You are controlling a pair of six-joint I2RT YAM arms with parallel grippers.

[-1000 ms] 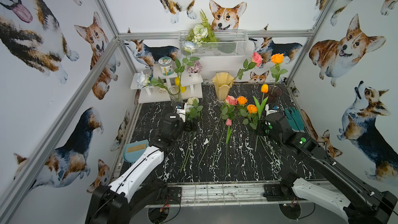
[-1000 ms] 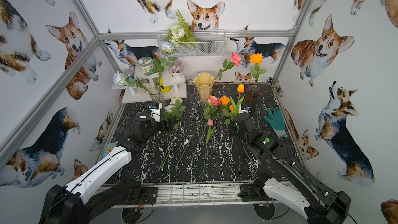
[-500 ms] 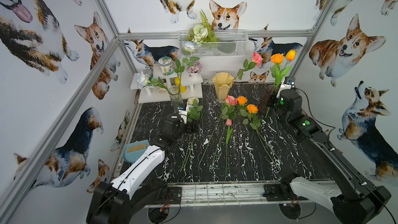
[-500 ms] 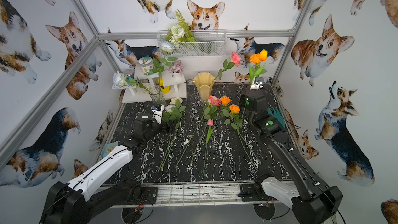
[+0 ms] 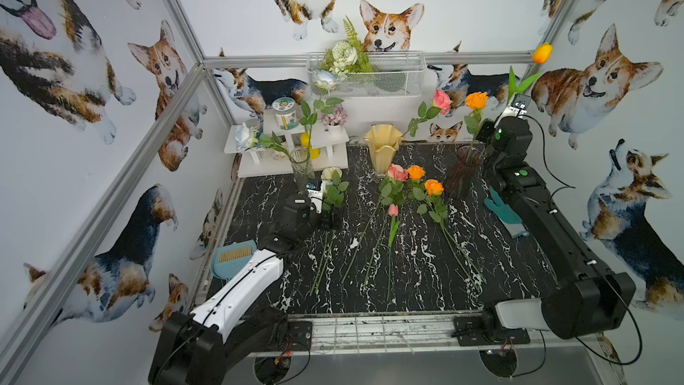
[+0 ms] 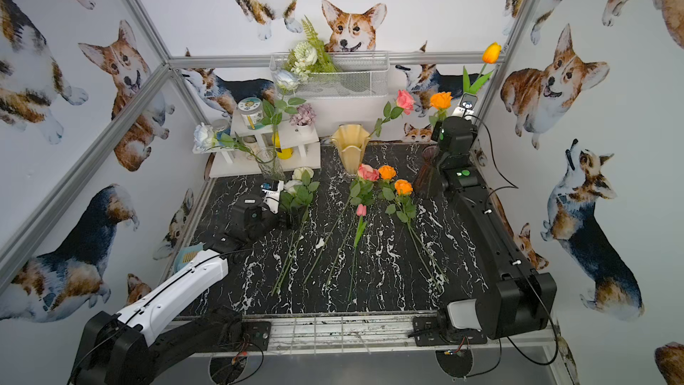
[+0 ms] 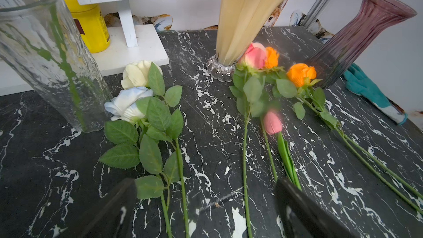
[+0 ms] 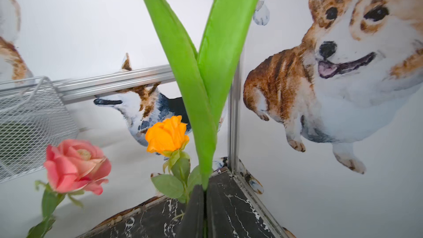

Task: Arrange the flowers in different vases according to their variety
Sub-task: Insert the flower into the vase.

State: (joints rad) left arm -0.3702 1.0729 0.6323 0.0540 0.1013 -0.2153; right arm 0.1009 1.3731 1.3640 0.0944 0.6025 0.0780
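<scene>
holding orange tulip (image 5: pixel 542 53) up high, right gripper (image 8: pixel 204 193) pinched on its stem; left gripper (image 7: pixel 204 182) spread wide near white roses (image 7: pixel 128 104).

- Table (image 5: pixel 407 279): black marble, white veins.
- Standing at rear: clear vase (image 5: pixel 301 168), cream vase (image 5: pixel 382 149), purple vase (image 5: pixel 462 175), white shelf (image 5: pixel 274 170).
- Lying flat: two white roses (image 7: pixel 128 105), pink rose (image 5: pixel 396 172), two orange roses (image 5: pixel 433 187), pink tulip (image 5: pixel 393 210).
- Right edge: teal glove (image 5: pixel 505 212).

Bright, even light, soft shadows; wrist views bend edges, nearest petals blurred.
</scene>
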